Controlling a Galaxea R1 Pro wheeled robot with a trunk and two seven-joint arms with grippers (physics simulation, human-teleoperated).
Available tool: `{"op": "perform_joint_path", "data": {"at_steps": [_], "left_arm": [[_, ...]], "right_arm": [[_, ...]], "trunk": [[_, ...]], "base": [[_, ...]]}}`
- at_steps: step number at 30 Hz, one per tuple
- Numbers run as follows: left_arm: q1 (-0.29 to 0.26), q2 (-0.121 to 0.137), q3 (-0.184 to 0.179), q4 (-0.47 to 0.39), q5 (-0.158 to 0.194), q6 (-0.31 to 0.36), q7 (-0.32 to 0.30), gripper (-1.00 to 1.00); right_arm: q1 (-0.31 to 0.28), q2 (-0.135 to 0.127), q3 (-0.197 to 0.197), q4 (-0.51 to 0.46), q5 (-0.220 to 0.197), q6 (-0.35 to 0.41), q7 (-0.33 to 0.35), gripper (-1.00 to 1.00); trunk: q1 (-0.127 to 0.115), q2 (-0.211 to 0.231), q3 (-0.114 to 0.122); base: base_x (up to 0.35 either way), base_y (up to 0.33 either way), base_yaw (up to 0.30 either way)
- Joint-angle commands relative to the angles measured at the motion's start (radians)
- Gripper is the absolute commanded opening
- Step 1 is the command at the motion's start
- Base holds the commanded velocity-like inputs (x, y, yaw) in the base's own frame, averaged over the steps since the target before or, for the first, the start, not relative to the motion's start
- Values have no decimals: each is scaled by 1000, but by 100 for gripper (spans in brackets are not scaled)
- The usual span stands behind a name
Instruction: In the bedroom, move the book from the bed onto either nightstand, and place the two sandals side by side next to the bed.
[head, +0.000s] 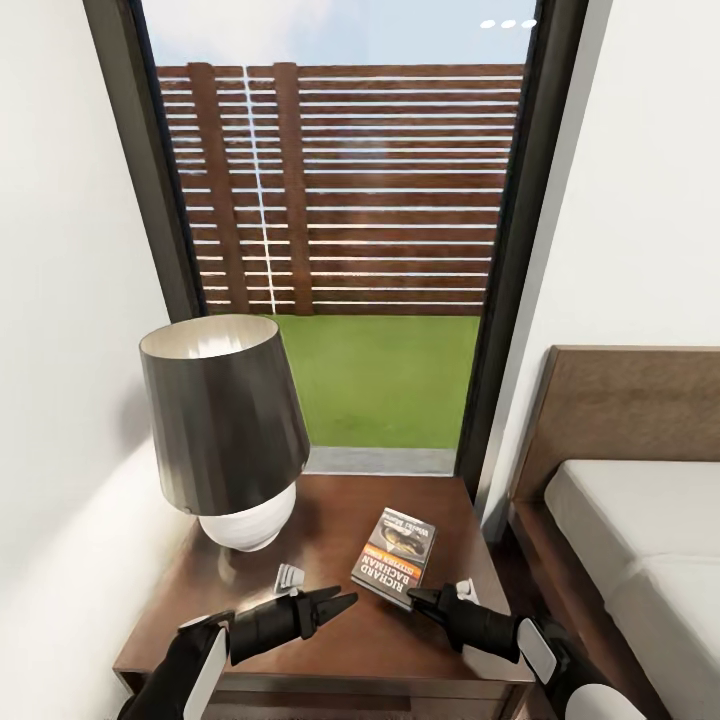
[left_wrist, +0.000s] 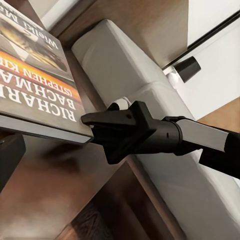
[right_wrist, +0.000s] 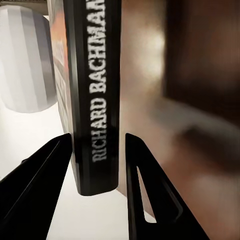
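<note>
The book, a dark paperback with an orange band, lies on the nightstand beside the lamp. My right gripper is at its near corner. In the right wrist view its fingers flank the spine, and a thin gap shows on one side, so the gripper is open. My left gripper hovers open over the nightstand, just left of the book. The left wrist view catches the right gripper at the book's edge. The bed lies to the right. The sandals are out of view.
A lamp with a dark shade and white base takes up the nightstand's left half. A small grey piece is part of my left gripper. A tall window stands behind, and white walls close in on both sides.
</note>
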Motion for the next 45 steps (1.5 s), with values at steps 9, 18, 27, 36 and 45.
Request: {"op": "perform_joint_path", "data": {"at_steps": [9,18,27,36,45], "left_arm": [[0,-1,3,1,1,10,-4,100],[0,-1,3,1,1,10,-4,100],[0,-1,3,1,1,10,-4,100],[0,-1,3,1,1,10,-4,100],[0,-1,3,1,1,10,-4,100]], "right_arm": [[-1,16,-5,0,1,5,3,-100],[-1,17,-5,0,1,5,3,-100],[-1,17,-5,0,1,5,3,-100],[-1,17,-5,0,1,5,3,-100],[-1,17,-5,0,1,5,1,-100]], "trunk": [[15,-28,-13],[15,-28,-13],[27,-50,-27],[27,-50,-27],[29,-51,-42]], "base": [[0,0,0],[0,0,0],[0,0,0],[0,0,0],[0,0,0]]}}
